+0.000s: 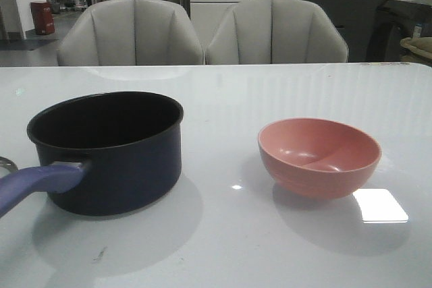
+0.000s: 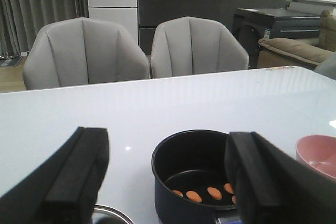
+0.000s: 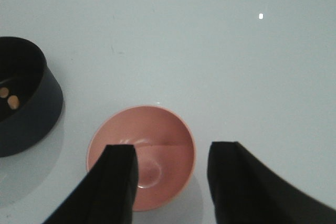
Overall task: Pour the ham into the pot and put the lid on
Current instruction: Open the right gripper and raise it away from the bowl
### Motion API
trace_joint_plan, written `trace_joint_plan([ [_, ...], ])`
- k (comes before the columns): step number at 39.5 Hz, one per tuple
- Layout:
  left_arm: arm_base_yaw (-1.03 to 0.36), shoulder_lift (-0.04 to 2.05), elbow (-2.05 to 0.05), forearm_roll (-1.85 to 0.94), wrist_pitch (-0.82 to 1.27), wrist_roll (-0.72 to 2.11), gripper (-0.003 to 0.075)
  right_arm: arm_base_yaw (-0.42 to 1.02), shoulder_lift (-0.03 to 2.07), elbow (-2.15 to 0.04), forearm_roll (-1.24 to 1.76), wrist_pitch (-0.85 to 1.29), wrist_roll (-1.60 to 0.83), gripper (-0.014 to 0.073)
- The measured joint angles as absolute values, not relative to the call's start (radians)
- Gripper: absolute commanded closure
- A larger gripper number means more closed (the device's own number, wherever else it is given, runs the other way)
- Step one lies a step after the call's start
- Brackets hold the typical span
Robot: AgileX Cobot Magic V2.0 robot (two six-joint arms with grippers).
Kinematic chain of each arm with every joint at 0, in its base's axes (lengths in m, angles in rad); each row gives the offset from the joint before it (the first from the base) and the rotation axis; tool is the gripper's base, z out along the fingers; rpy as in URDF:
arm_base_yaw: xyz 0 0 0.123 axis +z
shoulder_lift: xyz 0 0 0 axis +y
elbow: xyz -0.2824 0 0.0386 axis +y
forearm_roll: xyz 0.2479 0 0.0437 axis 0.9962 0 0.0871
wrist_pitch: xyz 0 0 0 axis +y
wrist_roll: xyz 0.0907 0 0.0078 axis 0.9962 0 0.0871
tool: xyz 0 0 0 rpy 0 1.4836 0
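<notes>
White table [image 1: 270,92] holds pot [image 1: 108,153] containing ham [image 2: 202,194], beside pink bowl [image 1: 318,156].

The pot [image 1: 108,153] stands on the table [image 1: 223,92], with the ham [image 2: 202,194] lying inside it. The bowl [image 1: 318,156] sits right of the pot, apart from it; two chairs [image 1: 202,32] stand behind the table

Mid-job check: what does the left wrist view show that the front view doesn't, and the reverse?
Only the left wrist view shows the ham lying on the pot's floor, a steel rim at its bottom edge, and the left gripper with jaws open. Only the front view shows the pot's purple-blue handle and the pink bowl's empty inside. Both show the pot, uncovered, the bowl, the white table and two grey chairs.
</notes>
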State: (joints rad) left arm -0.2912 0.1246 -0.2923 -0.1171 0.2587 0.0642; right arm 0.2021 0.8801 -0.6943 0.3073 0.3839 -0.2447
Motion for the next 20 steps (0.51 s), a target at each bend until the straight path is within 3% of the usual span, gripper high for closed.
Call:
trace_joint_plan([
  [20, -0.291, 0.125, -0.292, -0.117, 0.259, 0.064, 0.0356, 0.260, 0.198, -0.212, 0.317, 0.119, -0.245, 0.0183],
])
